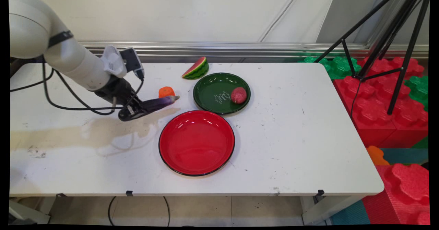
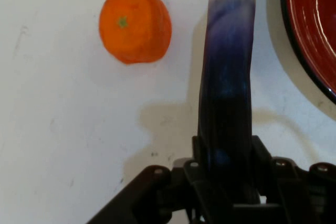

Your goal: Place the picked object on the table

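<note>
You see the gripper left of centre clamped on one end of a purple eggplant held off the table, its tip beside the orange, while the red plate below lies empty and the green plate holds one reddish fruit.

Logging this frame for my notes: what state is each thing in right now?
gripper: shut on the eggplant, low over the table
eggplant: held at one end, lifted, pointing toward the green plate
orange: resting on the table beside the eggplant
red plate: empty
green plate: holds a red fruit
watermelon slice: resting on the table
</note>
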`<state>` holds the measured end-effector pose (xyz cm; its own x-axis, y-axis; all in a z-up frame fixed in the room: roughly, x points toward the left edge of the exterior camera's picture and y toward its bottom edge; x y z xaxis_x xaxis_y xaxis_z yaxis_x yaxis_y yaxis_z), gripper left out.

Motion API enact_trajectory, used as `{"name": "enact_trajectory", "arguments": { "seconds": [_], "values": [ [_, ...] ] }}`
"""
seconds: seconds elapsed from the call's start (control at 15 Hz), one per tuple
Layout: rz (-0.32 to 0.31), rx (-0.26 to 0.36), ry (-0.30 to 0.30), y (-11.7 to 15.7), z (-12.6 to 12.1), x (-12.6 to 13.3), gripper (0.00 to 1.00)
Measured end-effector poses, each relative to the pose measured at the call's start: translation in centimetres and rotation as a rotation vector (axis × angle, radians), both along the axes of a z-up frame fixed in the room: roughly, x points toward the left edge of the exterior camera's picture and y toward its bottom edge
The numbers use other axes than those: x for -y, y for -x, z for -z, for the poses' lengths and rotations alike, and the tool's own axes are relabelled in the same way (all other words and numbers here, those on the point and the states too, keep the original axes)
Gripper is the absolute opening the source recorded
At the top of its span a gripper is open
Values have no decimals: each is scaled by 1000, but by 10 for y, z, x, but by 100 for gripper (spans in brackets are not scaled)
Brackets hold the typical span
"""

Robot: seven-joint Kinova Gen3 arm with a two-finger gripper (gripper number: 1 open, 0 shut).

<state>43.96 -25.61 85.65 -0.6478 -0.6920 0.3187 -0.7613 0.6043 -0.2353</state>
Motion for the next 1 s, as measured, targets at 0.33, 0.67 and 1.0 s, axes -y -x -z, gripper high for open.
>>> {"name": "enact_trajectory", "arguments": {
  "seconds": [0.33,0.67,1.0],
  "values": [
    [18,-3,-23,6,21,12,0],
    [29,-10,-40,9,36,18,0],
    [51,-8,-34,9,40,22,100]
  ]
}}
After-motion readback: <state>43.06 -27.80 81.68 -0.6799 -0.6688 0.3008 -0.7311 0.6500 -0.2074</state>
